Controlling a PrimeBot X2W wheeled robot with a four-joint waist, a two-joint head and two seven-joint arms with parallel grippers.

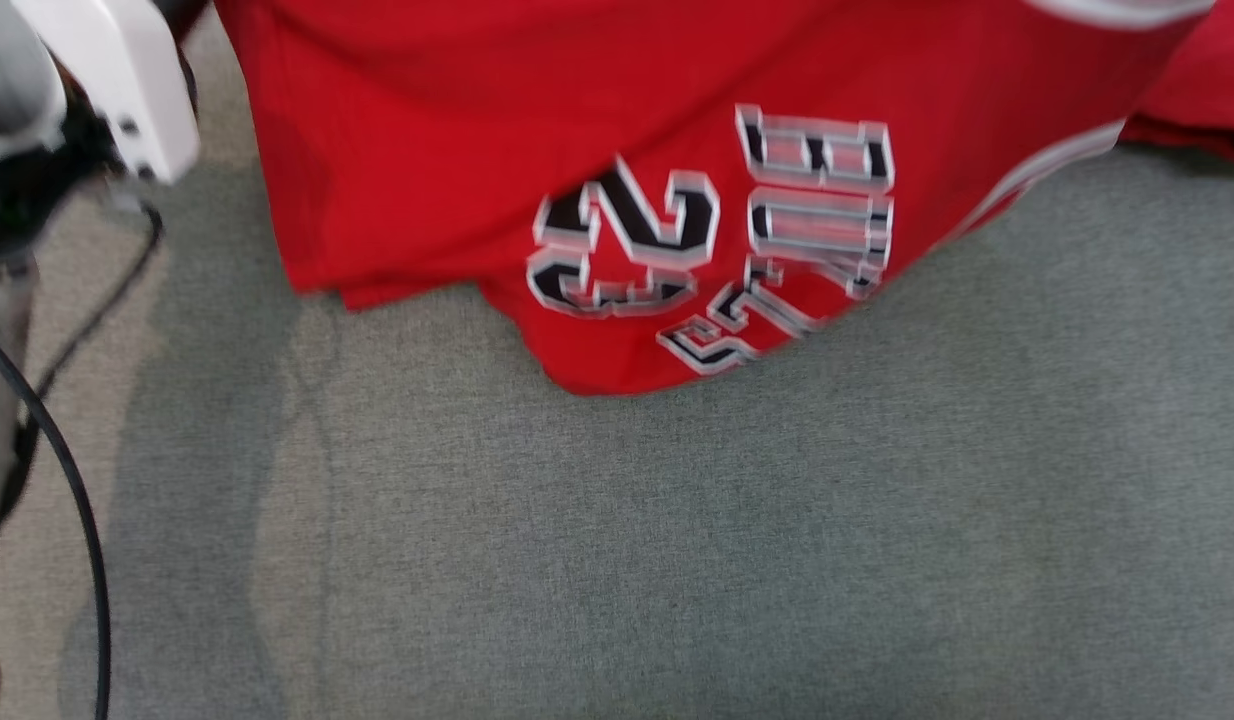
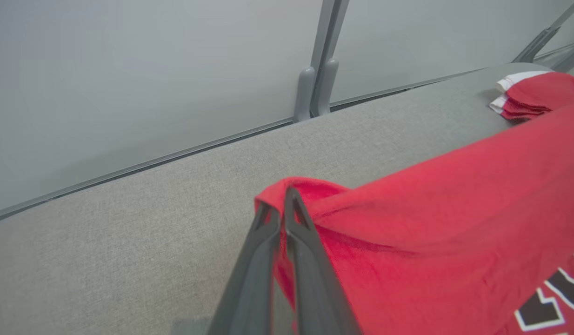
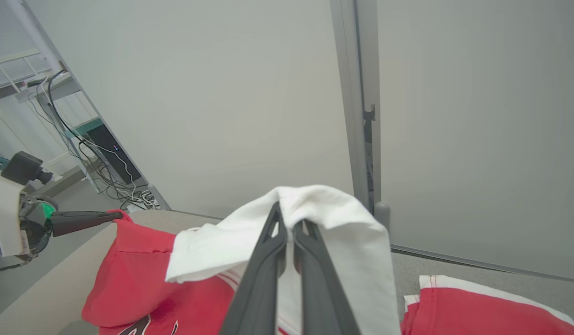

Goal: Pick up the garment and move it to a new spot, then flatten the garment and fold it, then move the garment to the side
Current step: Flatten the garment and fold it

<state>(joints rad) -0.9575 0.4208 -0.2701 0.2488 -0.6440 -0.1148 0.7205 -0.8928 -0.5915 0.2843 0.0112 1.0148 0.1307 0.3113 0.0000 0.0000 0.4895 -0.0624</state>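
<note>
Grips garment (image 1: 427, 150) by red corner at tips of left gripper (image 2: 278, 202) and by white trim at tips of right gripper (image 3: 289, 218), both clenched. Hangs below tools toward grey surface (image 1: 677, 550). Pick-up done, apparently mid-transfer. Leaves flattening, folding, side placement.

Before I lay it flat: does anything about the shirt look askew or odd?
Yes. The shirt hangs crooked: its lettering is tilted, and the bottom edge sags to a point with a second layer showing beside it. The left gripper pinches a red corner, the right gripper a bunched white trim.
</note>
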